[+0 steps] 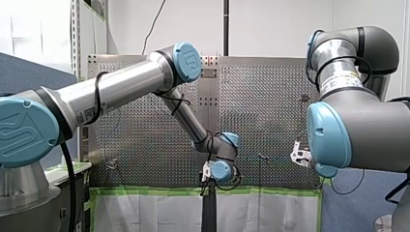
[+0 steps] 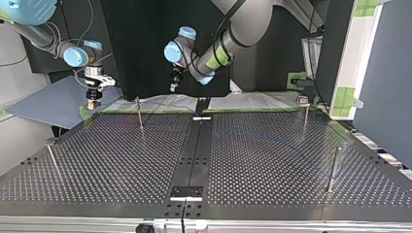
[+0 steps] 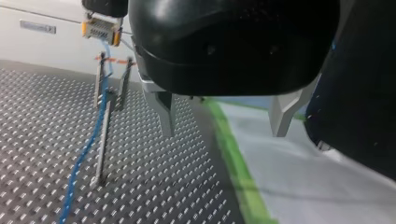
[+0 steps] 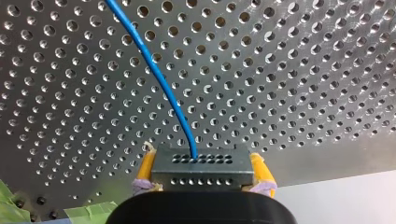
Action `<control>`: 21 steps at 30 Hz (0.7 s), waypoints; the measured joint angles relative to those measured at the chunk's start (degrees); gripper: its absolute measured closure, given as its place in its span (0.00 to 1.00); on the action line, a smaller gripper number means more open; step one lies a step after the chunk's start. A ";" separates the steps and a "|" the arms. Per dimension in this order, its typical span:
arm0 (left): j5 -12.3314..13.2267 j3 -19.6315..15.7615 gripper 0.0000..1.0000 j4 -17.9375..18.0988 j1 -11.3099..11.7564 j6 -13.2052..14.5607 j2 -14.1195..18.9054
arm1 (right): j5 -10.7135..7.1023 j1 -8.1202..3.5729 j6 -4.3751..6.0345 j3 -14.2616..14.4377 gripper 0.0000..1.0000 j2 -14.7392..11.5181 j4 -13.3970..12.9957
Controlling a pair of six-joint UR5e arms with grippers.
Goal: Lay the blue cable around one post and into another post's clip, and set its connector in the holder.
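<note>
Right tool (image 4: 203,171) pinching grey connector (image 4: 201,165) between yellow pads (image 4: 145,167), blue cable (image 4: 159,79) arcing from it over perforated bench (image 4: 303,70), passing beside a thin post (image 3: 103,135), left tool (image 3: 225,116) spread wide above green tape (image 3: 236,158) at bench edge

Left arm (image 1: 121,87): reaches to the front view's middle, wrist bent downward. Left claw (image 3: 224,116): points down, metal fingers (image 3: 164,109) spread wide, nothing between them. Right arm (image 1: 358,125): folded at the front view's right. Right claw (image 2: 92,102): points down, yellow pads (image 4: 145,169) clamped on the connector (image 4: 201,167)
</note>
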 joint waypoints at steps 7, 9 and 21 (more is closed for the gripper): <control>2.86 -0.65 0.00 0.09 -1.05 -0.21 0.60 | 0.00 0.01 0.00 0.00 1.00 -0.01 0.02; 3.75 -0.69 0.00 0.10 -1.39 -0.26 1.15 | 0.00 0.01 0.00 -0.01 1.00 -0.01 0.01; 4.27 -0.74 0.00 0.08 -3.05 -1.48 4.59 | 0.00 0.01 0.22 0.00 1.00 0.00 -0.05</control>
